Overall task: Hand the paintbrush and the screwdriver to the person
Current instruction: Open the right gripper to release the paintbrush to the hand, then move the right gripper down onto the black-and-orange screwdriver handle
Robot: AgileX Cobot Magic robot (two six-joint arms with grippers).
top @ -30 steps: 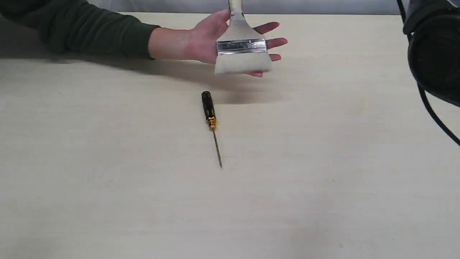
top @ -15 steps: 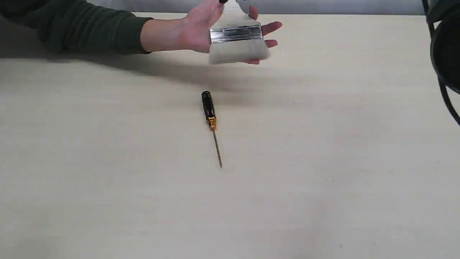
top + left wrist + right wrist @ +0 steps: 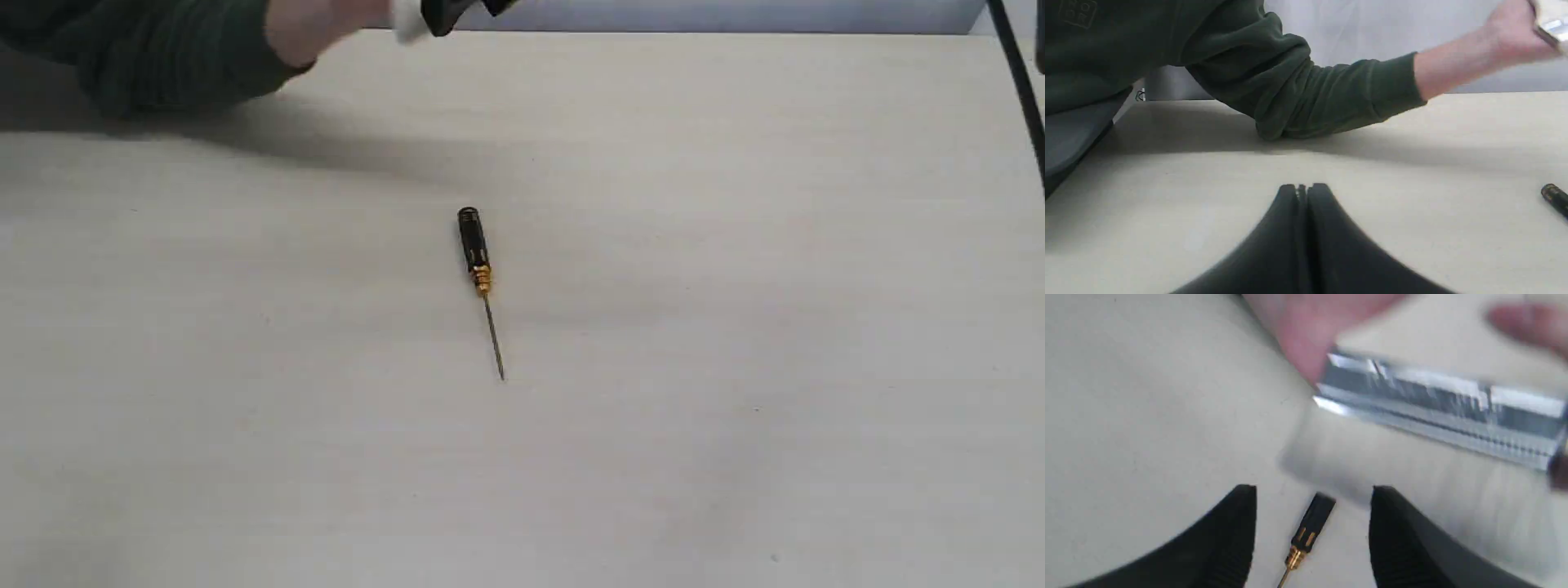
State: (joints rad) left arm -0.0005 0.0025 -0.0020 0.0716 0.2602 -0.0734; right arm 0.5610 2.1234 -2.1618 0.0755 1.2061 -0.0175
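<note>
Parted tool (image 3: 1314, 488) over screwdriver (image 3: 1312, 522) — blurred paintbrush (image 3: 1437, 404)

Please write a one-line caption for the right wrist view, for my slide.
Open right hand, with the screwdriver lying on the table beyond it; a person holds the blurred paintbrush.

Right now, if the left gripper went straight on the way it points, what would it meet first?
Likely the person's dark green sleeve, resting on the table dead ahead of the shut left gripper. Only bare table lies between; the screwdriver sits off to one side. Depth is uncertain.

The screwdriver (image 3: 478, 269) lies flat on the pale table (image 3: 735, 425).
</note>
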